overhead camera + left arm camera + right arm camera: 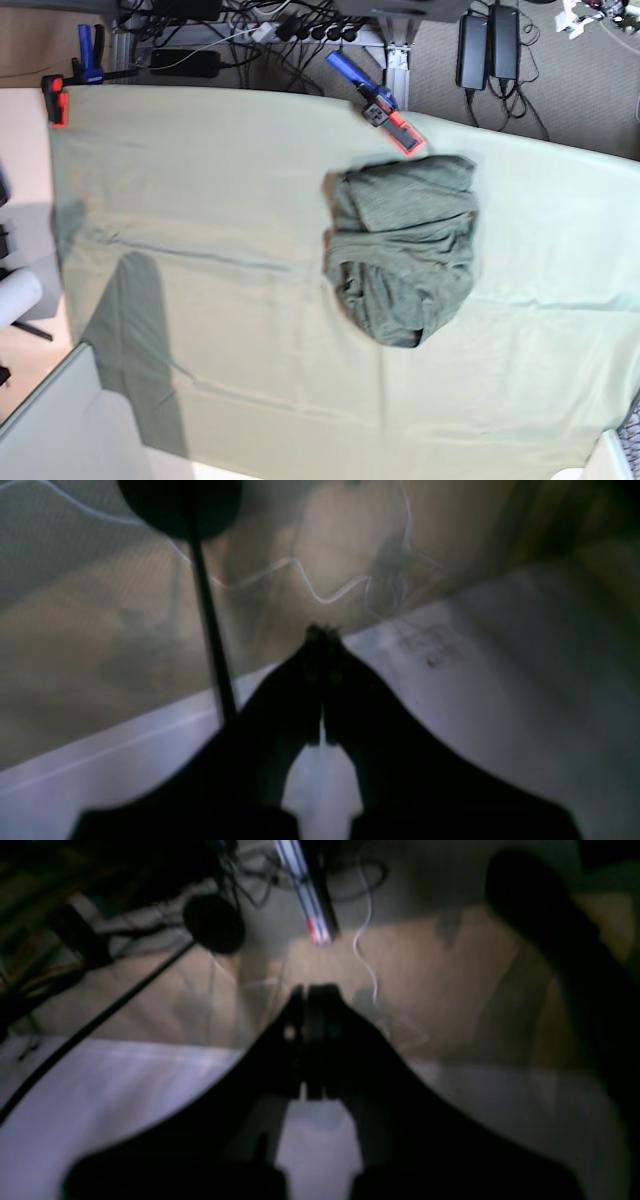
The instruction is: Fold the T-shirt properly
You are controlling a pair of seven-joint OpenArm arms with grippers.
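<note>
The T-shirt (405, 250), dark olive and wrinkled, lies in a crumpled heap right of centre on the pale green table cloth (200, 200) in the base view. Neither arm shows in that view. The left wrist view has my left gripper (322, 635) shut, fingertips pressed together with nothing between them, above a pale surface with floor beyond. My right gripper (312, 990) is shut and empty in the right wrist view, over a similar pale edge. The T-shirt shows in neither wrist view.
A blue and orange clamp (385, 110) grips the table's far edge just above the T-shirt. A red clamp (55, 100) holds the far left corner. Cables and power bricks (490, 45) lie on the floor behind. A black pole (210, 630) crosses the left wrist view.
</note>
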